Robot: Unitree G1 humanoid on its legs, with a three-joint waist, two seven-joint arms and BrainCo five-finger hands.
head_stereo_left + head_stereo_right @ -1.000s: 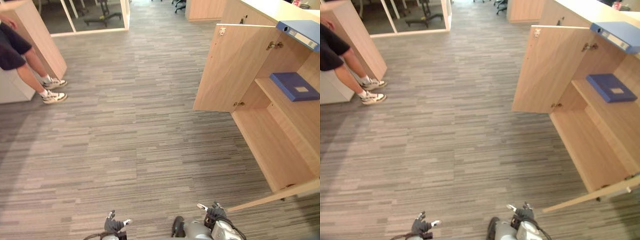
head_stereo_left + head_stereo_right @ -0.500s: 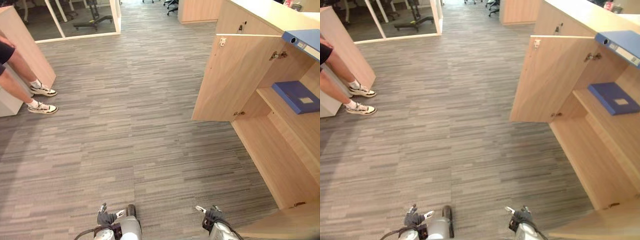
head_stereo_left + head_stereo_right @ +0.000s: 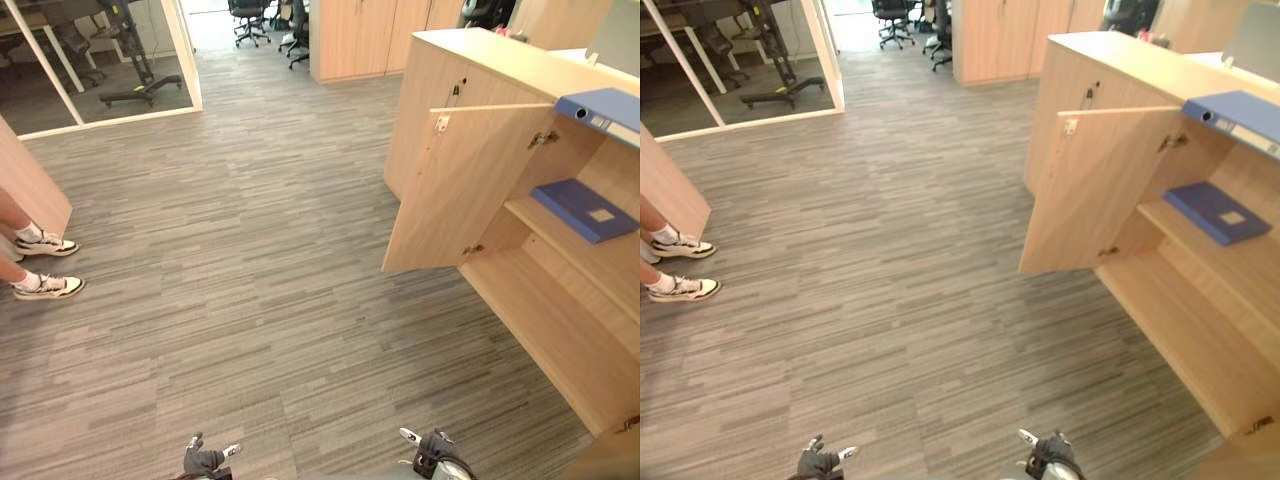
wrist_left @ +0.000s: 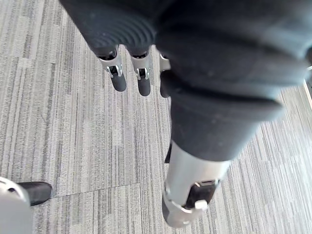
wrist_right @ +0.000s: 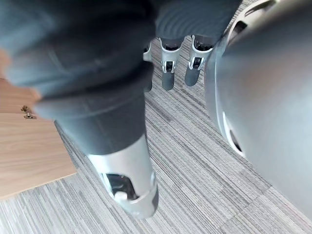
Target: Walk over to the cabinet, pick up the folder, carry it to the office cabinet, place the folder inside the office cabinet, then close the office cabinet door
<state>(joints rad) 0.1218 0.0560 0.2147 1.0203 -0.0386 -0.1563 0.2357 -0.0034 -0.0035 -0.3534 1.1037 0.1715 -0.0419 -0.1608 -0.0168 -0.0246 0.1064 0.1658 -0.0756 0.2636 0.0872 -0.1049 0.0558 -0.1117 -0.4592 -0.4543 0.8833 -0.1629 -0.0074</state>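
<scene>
Both hands empty. Left hand [image 3: 205,460] and right hand [image 3: 436,449] hang low at the bottom of the eye views. Left fingers [image 4: 118,80] and right fingers [image 5: 167,81] are straight and relaxed, pointing at the carpet floor [image 3: 250,250], with nothing in them.

Two blue candidates, both at the cabinet [image 3: 430,90] ahead-right:
- blue binder [image 3: 603,106] on the cabinet top, at its front edge. The spine faces out and the long axis runs along that edge.
- flat blue folder [image 3: 586,209] lying flat on the shelf [image 3: 560,238] inside, toward the end by the far door [image 3: 455,190] hinges. Its long axis runs roughly along the shelf.

Can't tell which one the task means.

Key relation: both lie forward and right of the fingers, well apart from either hand. The right hand is nearer. My read: this is the walking phase, and the robot has to close in and turn right before any reach.

The far door is swung wide open. The near door [image 3: 1240,458] edge sits in the bottom right corner of the eye views.

View split:
- Eye views give the folder and door layout, but the hands are too small there to judge.
- Wrist views settle the finger state.
- Right wrist view also shows a wood panel [image 5: 24,141] with a hinge, near that arm. Probably the near door, so watch clearance on the turn.

A person's shoes [image 3: 40,265] are by the left edge, well clear.
</scene>
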